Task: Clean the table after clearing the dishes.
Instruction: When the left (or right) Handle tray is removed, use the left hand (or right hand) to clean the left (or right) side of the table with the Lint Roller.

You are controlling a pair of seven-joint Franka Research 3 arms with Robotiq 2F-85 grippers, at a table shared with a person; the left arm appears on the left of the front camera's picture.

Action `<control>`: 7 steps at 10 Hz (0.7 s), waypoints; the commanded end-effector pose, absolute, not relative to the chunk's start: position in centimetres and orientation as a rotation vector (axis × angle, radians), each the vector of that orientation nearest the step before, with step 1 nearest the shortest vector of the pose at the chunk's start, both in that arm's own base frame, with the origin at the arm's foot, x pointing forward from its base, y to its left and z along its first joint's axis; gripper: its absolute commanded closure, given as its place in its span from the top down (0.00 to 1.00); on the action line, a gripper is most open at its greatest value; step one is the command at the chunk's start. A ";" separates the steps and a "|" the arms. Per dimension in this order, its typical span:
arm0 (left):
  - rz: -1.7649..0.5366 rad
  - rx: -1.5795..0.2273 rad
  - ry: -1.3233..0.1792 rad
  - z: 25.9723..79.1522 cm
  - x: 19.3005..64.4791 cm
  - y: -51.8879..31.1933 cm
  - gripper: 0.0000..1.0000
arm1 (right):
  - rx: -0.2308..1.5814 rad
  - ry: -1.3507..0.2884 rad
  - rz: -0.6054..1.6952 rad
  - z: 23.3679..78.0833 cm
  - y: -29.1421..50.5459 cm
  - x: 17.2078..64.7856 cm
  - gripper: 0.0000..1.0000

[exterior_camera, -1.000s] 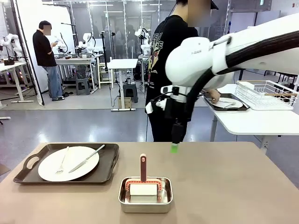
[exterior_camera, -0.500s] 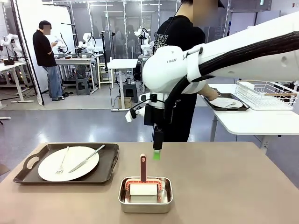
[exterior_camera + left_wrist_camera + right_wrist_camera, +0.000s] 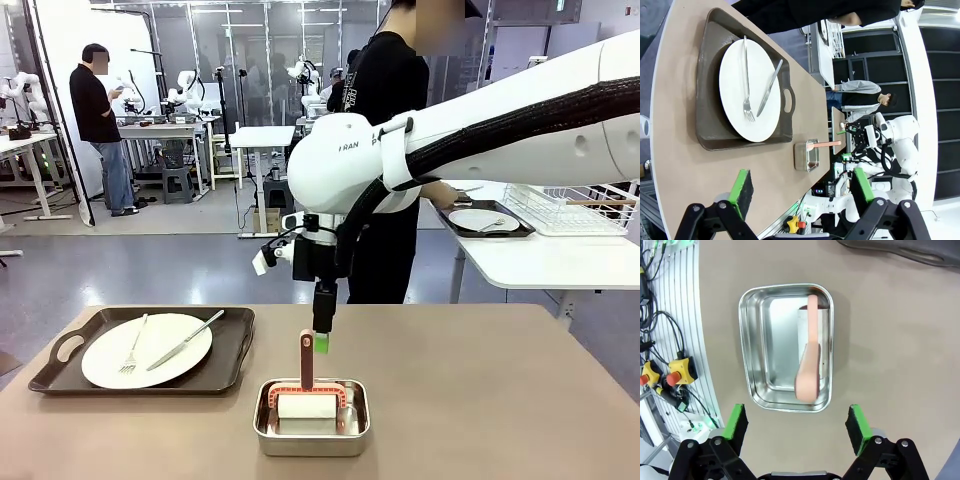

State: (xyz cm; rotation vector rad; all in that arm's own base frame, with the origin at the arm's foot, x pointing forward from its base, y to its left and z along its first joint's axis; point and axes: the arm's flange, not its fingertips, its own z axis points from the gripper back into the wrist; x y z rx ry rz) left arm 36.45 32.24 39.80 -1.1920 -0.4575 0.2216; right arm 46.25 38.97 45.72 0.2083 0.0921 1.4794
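The tan table (image 3: 500,400) has a matte top. On its left part lies a dark brown tray (image 3: 236,352) with handles. Near the front edge, about the middle, stands a small steel pan (image 3: 310,443), apart from the tray.

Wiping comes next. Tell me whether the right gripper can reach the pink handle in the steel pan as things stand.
Probably yes. The right gripper hangs open over the steel pan, with the upright pink handle lined up between its fingers and nothing in the way.
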 end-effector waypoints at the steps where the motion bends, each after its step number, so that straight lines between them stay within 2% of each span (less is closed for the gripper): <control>1: 0.223 -1.190 -0.463 39.8 36.3 32.4 1.00 | 0.204 0.090 1.487 46.1 38.6 46.2 1.00; 6: 0.223 -1.190 -0.463 39.8 36.3 32.4 1.00 | 0.208 0.087 1.474 46.0 38.7 46.5 1.00; 7: 0.223 -1.190 -0.463 39.8 36.3 32.4 1.00 | 0.175 0.039 1.515 45.7 38.9 46.5 1.00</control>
